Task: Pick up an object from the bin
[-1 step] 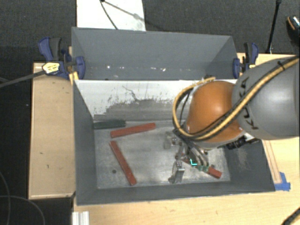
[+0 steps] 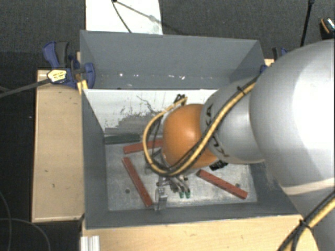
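A long red-brown stick (image 2: 136,181) is lying to the left of the hand (image 2: 170,191). It is slanting across the floor of the grey bin (image 2: 97,156), and its lower end is reaching down to just beside the hand's tip. Whether the two are touching cannot be told.

Up and to the left of the hand, a second red-brown stick (image 2: 137,147) is lying nearly level, its right end running under the robot's orange cover (image 2: 180,135). Farther up on that same side, a dark bar (image 2: 121,138) is resting along the foot of the bin's back wall.

The hand itself is hanging low over the bin floor, close to the front wall. It is pointing down from beneath the orange cover and the looped cables (image 2: 152,150) that are curving around it. Whether the hand is clenched or released cannot be told.

Small green bits (image 2: 184,194) are showing right at the hand's right side, too small to make out. Farther right, a third red-brown stick (image 2: 224,185) is lying apart from the hand, slanting down toward the bin's right wall. The silver arm (image 2: 282,119) is reaching in from the right.
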`<state>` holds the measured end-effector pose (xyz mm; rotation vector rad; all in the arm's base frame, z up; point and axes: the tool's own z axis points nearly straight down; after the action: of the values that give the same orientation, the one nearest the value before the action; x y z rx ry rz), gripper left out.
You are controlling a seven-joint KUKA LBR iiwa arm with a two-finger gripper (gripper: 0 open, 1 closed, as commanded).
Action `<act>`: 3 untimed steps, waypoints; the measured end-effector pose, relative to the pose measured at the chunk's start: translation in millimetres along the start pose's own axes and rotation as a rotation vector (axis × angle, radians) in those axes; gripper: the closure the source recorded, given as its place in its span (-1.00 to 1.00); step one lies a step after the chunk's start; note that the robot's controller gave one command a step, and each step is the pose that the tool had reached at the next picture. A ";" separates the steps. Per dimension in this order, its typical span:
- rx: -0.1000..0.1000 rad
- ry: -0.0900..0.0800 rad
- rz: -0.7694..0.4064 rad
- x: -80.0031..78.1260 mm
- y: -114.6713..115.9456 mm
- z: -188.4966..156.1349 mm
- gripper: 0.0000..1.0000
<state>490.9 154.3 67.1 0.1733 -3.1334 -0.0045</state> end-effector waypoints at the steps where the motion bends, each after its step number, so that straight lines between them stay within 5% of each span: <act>1: 0.004 -0.008 -0.098 -13.2 -34.3 -3.5 -1.00; 2: 0.007 -0.011 0.032 -58.4 -133.3 -28.8 -1.00; 3: 0.002 0.001 0.037 16.9 -128.6 -7.1 -1.00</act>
<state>488.2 24.6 73.9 0.1147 -3.1349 -0.0012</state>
